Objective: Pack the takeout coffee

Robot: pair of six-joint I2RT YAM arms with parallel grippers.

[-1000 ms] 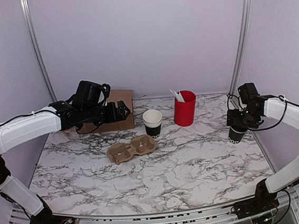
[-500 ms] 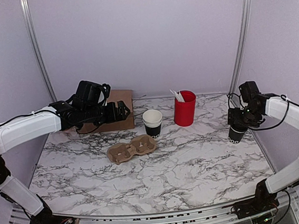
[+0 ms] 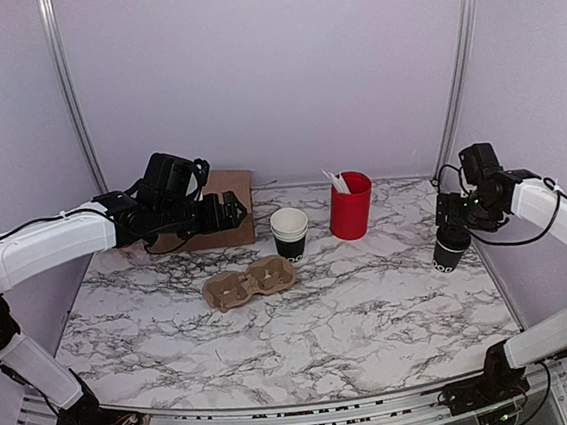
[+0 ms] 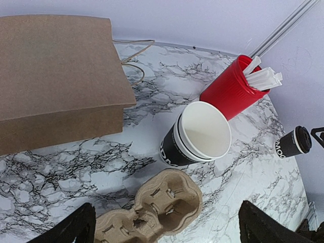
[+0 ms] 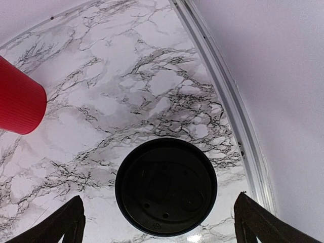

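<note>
The takeout coffee [image 3: 451,253], a small black cup with white lettering and a round black lid, stands on the marble table near the right edge. My right gripper [image 3: 457,220] hovers just above it, open. In the right wrist view the lid [image 5: 166,186] lies straight below, between the spread fingers of the gripper [image 5: 162,225], untouched. My left gripper [image 3: 235,212] is open and empty in the air beside the brown paper bag [image 3: 226,190]. Its wrist view looks down past the gripper [image 4: 169,229] at the cardboard cup carrier [image 4: 152,212] and shows the coffee [image 4: 292,143] far right.
The two-slot cup carrier [image 3: 250,282] lies left of centre. A stack of lidless black cups [image 3: 290,234] stands behind it, and a red cup of utensils [image 3: 350,206] further right. The paper bag [image 4: 55,76] lies at the back left. A metal rail [image 5: 238,126] runs along the table's right edge.
My right gripper has risen a little above the coffee cup, which stays standing in place. The left arm has not moved.
</note>
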